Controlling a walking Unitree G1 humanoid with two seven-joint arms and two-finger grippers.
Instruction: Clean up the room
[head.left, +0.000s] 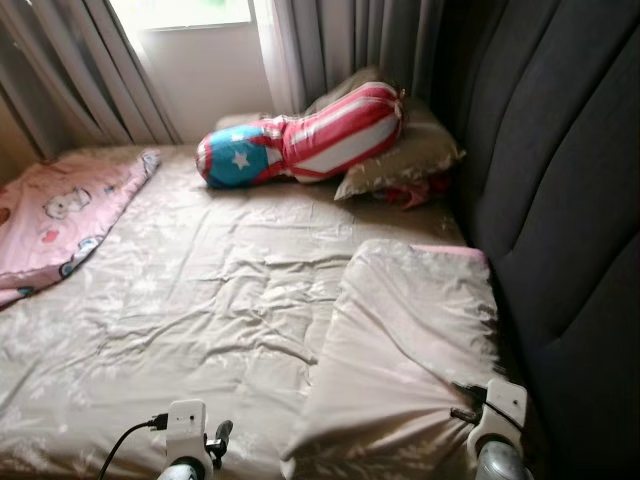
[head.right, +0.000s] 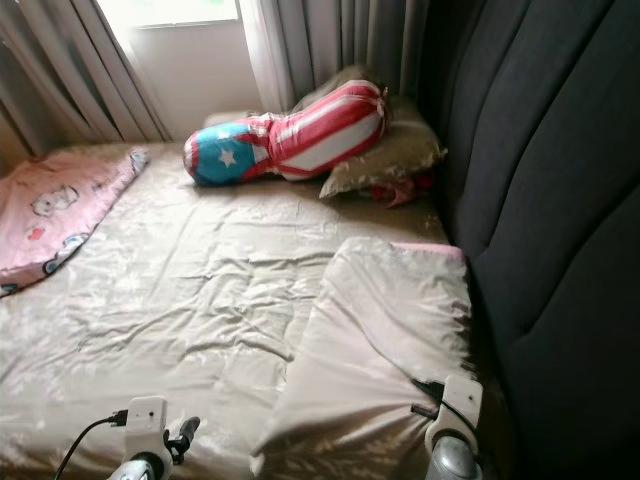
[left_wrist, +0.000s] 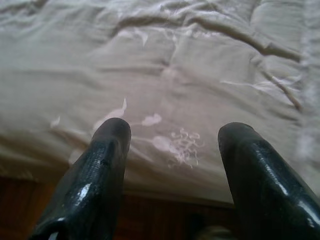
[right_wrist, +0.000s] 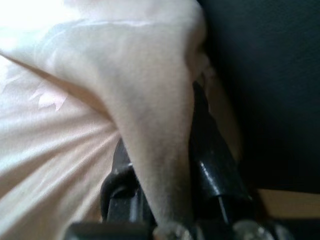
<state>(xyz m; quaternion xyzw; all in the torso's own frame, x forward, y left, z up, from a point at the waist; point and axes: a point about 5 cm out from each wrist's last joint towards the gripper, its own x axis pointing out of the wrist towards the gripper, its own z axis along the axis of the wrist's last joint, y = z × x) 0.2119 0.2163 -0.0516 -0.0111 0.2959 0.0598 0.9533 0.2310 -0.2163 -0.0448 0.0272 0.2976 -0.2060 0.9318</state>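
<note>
While the left claw (left_wrist: 172, 150) hangs spread above the bedsheet (head.left: 200, 290), the right claw (right_wrist: 165, 170) pinches the pillow (head.left: 410, 330)

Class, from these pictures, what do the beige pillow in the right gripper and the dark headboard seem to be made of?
Beige pillow: apparently satin-like fabric, sheeny, creasing where the right gripper pinches it. Headboard: likely padded upholstery, matt dark grey, with soft vertical channels.
</note>
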